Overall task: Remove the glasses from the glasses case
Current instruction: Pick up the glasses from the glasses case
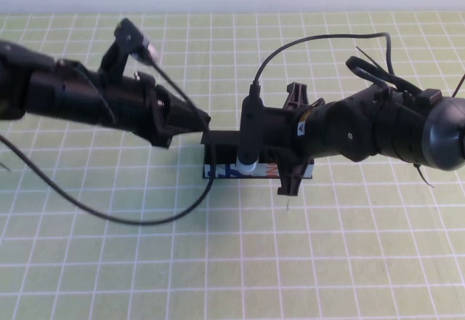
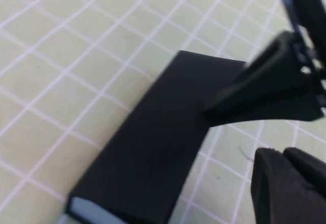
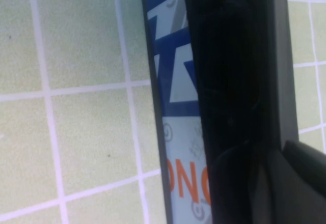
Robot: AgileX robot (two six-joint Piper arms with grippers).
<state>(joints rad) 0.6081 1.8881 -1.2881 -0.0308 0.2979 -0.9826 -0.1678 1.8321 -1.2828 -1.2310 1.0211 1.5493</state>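
Observation:
The glasses case [image 1: 220,151] lies in the middle of the table, its white printed strip [image 1: 220,172] facing the near side. In the left wrist view its flat black lid [image 2: 163,147] looks up. The glasses are hidden. My right gripper [image 1: 290,140] hovers over the case's right half, shut, with its fingers together. One fingertip [image 2: 239,94] touches the lid's far edge. The right wrist view shows the strip [image 3: 183,132] beside the black top. My left gripper [image 1: 205,125] is shut and empty at the case's left end, well above the mat; its fingers [image 2: 285,183] are together.
The green gridded mat [image 1: 349,262] covers the whole table. A black cable [image 1: 109,214] from the left arm loops over the mat in front of the case. The white wall runs along the far edge.

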